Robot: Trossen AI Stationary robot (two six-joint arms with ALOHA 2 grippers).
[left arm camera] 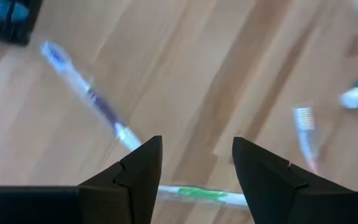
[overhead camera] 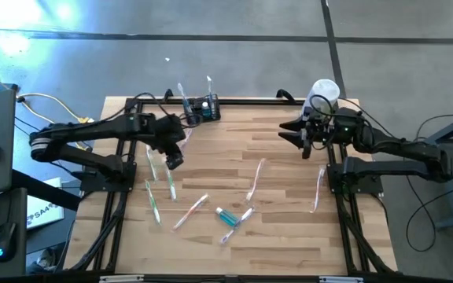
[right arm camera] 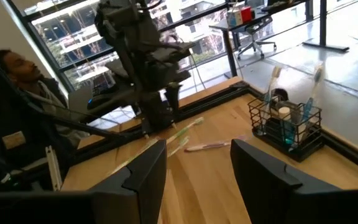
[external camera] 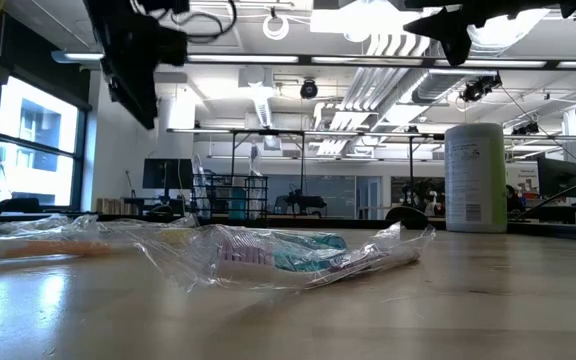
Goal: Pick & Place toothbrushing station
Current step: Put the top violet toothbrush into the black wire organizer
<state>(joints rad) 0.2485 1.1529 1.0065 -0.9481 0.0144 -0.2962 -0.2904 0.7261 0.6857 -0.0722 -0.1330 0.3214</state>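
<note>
The toothbrushing station [overhead camera: 203, 108], a small black wire rack with toothbrushes standing in it, sits at the table's far edge; the right wrist view shows the rack [right arm camera: 288, 127] too. My left gripper [overhead camera: 173, 160] hangs open, pointing steeply down above loose wrapped toothbrushes, nearer than the station. In its wrist view a green-handled toothbrush [left arm camera: 197, 194] lies on the wood below my left gripper [left arm camera: 197, 146], and a blue one [left arm camera: 86, 93] lies farther off. My right gripper [overhead camera: 288, 130] is open, held level above the table by the white cylinder [overhead camera: 325, 93].
Several wrapped toothbrushes [overhead camera: 191, 211] and a teal tube [overhead camera: 226, 215] lie scattered over the table's middle and near part; one brush [overhead camera: 318, 189] lies by the right arm's base. A person [right arm camera: 17, 68] sits beyond the table's left side.
</note>
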